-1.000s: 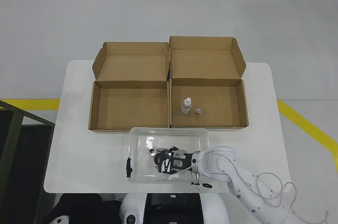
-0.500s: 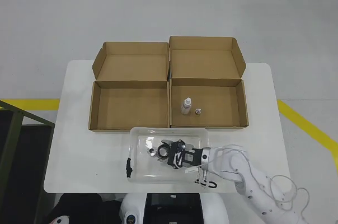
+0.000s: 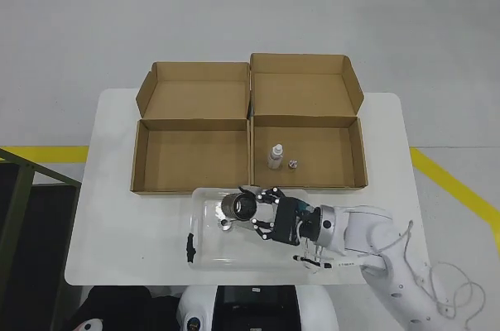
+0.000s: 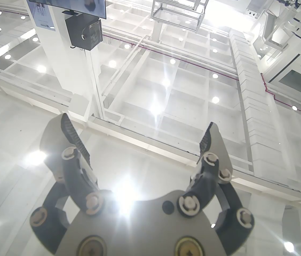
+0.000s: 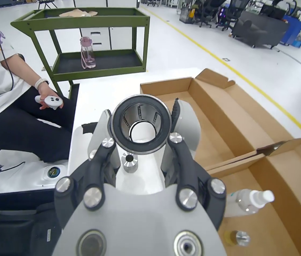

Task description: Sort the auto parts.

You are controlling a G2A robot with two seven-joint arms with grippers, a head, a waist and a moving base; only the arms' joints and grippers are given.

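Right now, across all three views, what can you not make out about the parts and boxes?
- Top view: the right gripper, holding a metal sleeve, hides whatever lies below it in the clear bin.
- Top view: the small metal part in the right-hand box is too small to identify.
- Right wrist view: the gripper body cuts off the white bottle.

The right arm comes in from 5 o'clock, wrist bent so the right hand points to 9 o'clock, fingers clamped on a metal sleeve; the left hand points upward, fingers spread wide
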